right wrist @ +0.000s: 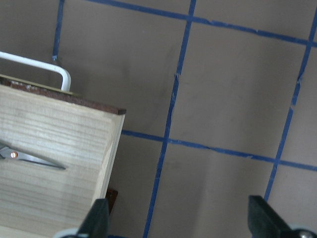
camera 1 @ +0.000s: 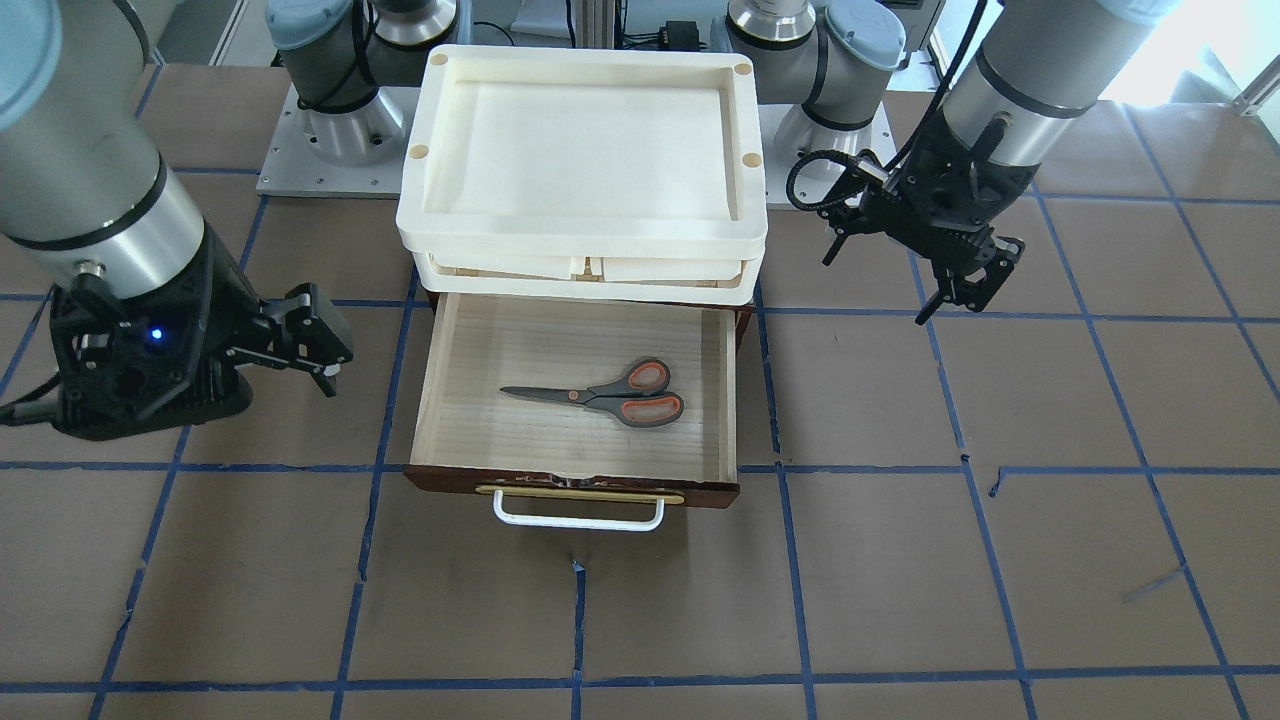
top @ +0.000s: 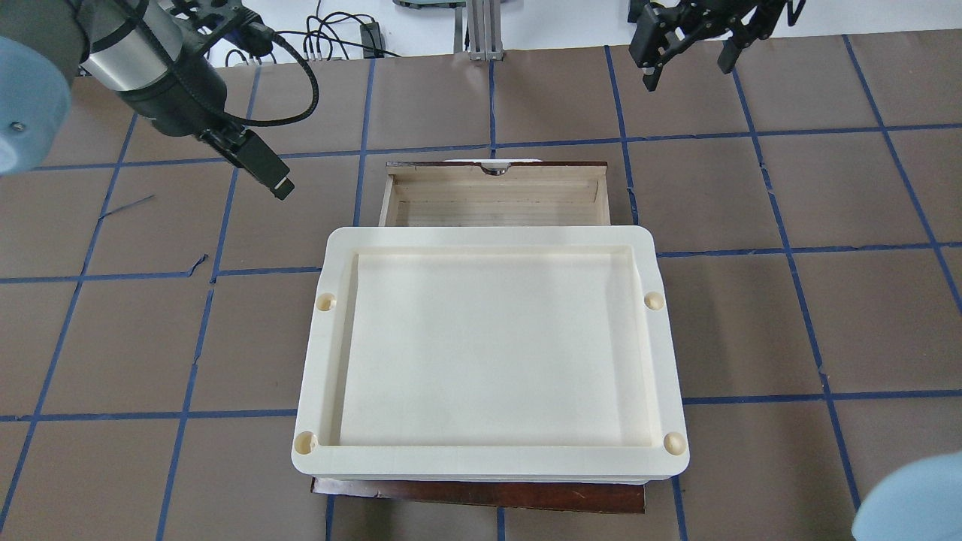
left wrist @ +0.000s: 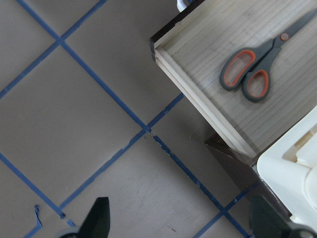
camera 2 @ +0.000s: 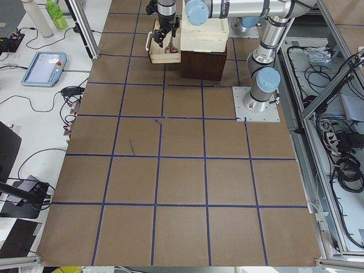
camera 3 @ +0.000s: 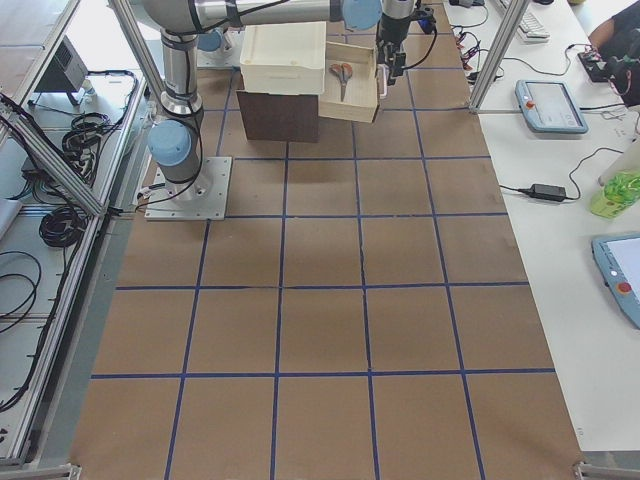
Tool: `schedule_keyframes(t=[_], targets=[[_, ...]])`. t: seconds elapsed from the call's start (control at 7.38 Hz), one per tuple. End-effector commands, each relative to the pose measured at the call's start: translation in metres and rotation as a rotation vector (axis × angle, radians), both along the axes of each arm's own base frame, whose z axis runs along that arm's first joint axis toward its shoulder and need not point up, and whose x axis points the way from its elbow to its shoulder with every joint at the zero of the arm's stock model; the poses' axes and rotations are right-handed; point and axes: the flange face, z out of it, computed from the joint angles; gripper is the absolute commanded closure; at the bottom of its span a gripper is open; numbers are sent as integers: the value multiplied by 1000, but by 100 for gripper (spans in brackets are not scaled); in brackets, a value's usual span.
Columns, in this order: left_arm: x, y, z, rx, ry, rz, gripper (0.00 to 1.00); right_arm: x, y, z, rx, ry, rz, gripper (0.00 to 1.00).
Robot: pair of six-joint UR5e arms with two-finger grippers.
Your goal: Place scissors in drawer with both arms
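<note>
The scissors (camera 1: 610, 393) lie flat inside the open drawer (camera 1: 428, 400), blades pointing to the view's left. They also show in the left wrist view (left wrist: 247, 74), and the blades show up to the pivot in the right wrist view (right wrist: 29, 157). My left gripper (camera 1: 962, 292) hangs open and empty beside the drawer, over the mat (left wrist: 183, 223). My right gripper (camera 1: 325, 350) is open and empty on the drawer's other side (right wrist: 181, 223). In the overhead view the trays hide the scissors.
Cream plastic trays (camera 1: 585, 230) are stacked on the dark wooden cabinet, overhanging the back of the drawer. The drawer's white bar handle (camera 1: 578, 518) points away from the robot. Brown mat with blue tape lines (camera 1: 900, 560) surrounds the cabinet.
</note>
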Motion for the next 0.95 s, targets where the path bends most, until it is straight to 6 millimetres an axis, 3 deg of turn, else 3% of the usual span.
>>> schedule_keyframes(t=[0.0, 0.27, 0.68, 0.81], targets=[[-2, 22, 11, 53, -93, 285, 0, 15, -52, -43, -24, -46, 84, 0], [-3, 28, 15, 68, -118, 514, 0, 19, -79, -85, -40, -49, 115, 0], [18, 27, 32, 86, -105, 639, 0, 22, -98, -144, 25, -58, 117, 0], [15, 28, 34, 106, -109, 661, 0, 23, -100, -151, 35, -60, 115, 0]])
